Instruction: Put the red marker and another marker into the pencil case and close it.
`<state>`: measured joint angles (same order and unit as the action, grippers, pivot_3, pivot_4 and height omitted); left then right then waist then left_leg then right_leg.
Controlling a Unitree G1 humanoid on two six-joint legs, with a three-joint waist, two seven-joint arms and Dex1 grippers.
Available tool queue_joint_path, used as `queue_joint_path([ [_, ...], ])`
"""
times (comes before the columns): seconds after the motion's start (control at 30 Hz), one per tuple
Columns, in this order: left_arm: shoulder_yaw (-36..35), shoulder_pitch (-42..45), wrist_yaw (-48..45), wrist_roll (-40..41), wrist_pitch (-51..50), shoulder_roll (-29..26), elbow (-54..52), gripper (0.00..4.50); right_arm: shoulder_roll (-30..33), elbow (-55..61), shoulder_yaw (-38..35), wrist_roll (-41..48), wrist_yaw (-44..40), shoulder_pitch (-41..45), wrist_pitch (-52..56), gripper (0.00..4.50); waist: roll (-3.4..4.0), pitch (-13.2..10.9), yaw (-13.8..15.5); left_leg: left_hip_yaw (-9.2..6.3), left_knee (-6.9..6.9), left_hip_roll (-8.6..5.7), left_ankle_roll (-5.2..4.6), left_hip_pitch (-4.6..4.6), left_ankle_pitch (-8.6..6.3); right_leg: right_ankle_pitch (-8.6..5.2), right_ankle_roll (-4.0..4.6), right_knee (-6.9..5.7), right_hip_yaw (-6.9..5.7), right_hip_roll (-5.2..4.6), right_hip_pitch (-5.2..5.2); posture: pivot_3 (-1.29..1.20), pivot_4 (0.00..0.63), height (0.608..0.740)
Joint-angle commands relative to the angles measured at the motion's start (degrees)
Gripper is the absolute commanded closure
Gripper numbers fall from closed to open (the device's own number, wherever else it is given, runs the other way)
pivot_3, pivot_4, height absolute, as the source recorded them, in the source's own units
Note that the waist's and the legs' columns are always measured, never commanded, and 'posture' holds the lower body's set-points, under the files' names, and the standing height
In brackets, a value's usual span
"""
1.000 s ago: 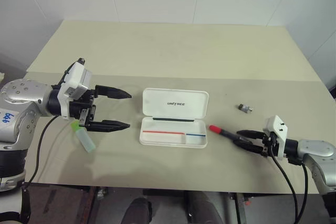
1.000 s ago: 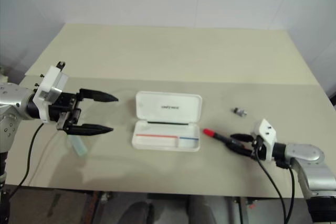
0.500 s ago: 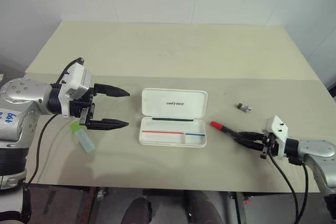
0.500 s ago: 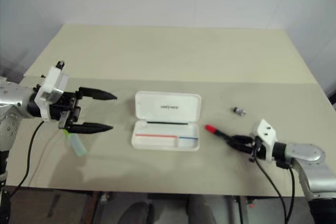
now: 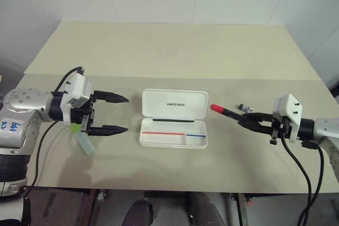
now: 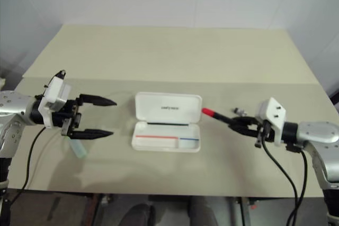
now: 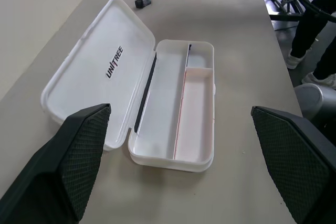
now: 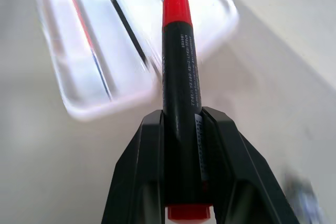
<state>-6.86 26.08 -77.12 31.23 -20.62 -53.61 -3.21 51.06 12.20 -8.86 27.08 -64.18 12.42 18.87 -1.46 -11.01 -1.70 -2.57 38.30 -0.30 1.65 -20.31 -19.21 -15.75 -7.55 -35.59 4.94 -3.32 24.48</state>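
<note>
Fingers of your right gripper [image 5: 249,121] are clamped on the red marker [image 5: 223,111], lifted off the table [image 5: 175,51] just right of the pencil case [image 5: 174,118]; its barrel's rear half is hidden between them. Your left gripper [image 5: 114,114] is spread wide, empty, left of the case, which lies open near the table's front edge. Another marker [image 5: 83,138] lies beneath that gripper, partly covered. You can't identify the small dark object [image 5: 244,108] behind the red marker.
</note>
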Motion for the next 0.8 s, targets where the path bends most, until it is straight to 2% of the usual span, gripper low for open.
queue_joint_path([
  [0.03,-2.57,-0.79,0.76,0.25,0.94,-0.25,-0.42,0.0,-1.81,4.4,3.29,2.14,-0.17,3.1,2.36,3.85,0.0,0.0,0.02,-0.01,-0.01,0.0,0.0,-0.01,0.0,0.0,0.0,0.01,0.0,0.0,0.01,0.0,0.15,0.74],
  [0.2,-3.05,-1.87,1.46,0.4,0.71,-0.14,-1.36,0.0,-5.49,3.41,9.1,1.6,-1.65,7.78,2.95,3.85,0.0,0.0,0.03,-0.04,-0.03,0.01,0.0,-0.05,0.0,0.0,0.0,0.08,-0.01,-0.09,0.03,0.0,0.15,0.74],
  [0.3,-3.71,-3.0,2.25,0.65,0.26,-0.23,-2.38,0.0,-9.35,-1.52,15.83,-2.15,-4.25,12.84,0.5,3.85,-0.01,0.0,-0.19,-0.04,-0.02,0.0,0.0,-0.04,0.0,0.01,-0.01,0.07,0.0,-0.1,0.03,0.0,0.15,0.74],
  [0.4,-4.13,-3.74,2.85,0.89,-0.1,-0.37,-3.25,0.0,-12.02,-6.4,19.24,-5.17,-6.07,16.49,-2.62,3.85,-0.01,0.0,-0.1,-0.03,-0.03,-0.01,0.0,-0.03,0.0,0.0,-0.01,0.04,-0.02,-0.08,0.07,0.0,0.15,0.74],
  [0.6,-4.63,-5.05,4.41,1.44,-1.25,-0.21,-5.35,0.0,-17.34,-16.13,23.8,-10.2,-8.2,22.24,-7.96,3.85,-0.01,0.0,-0.09,-0.04,-0.04,0.02,0.0,-0.09,0.0,0.0,0.0,0.06,-0.05,-0.13,0.12,0.0,0.15,0.74],
  [0.8,-5.02,-5.8,5.35,1.61,-1.91,-0.1,-6.52,0.0,-20.09,-21.46,24.85,-12.96,-9.37,24.57,-11.19,3.85,-0.01,0.0,-0.08,-0.05,-0.09,0.02,0.01,-0.13,0.0,0.0,-0.01,0.01,-0.07,-0.14,0.15,0.0,0.15,0.74],
])
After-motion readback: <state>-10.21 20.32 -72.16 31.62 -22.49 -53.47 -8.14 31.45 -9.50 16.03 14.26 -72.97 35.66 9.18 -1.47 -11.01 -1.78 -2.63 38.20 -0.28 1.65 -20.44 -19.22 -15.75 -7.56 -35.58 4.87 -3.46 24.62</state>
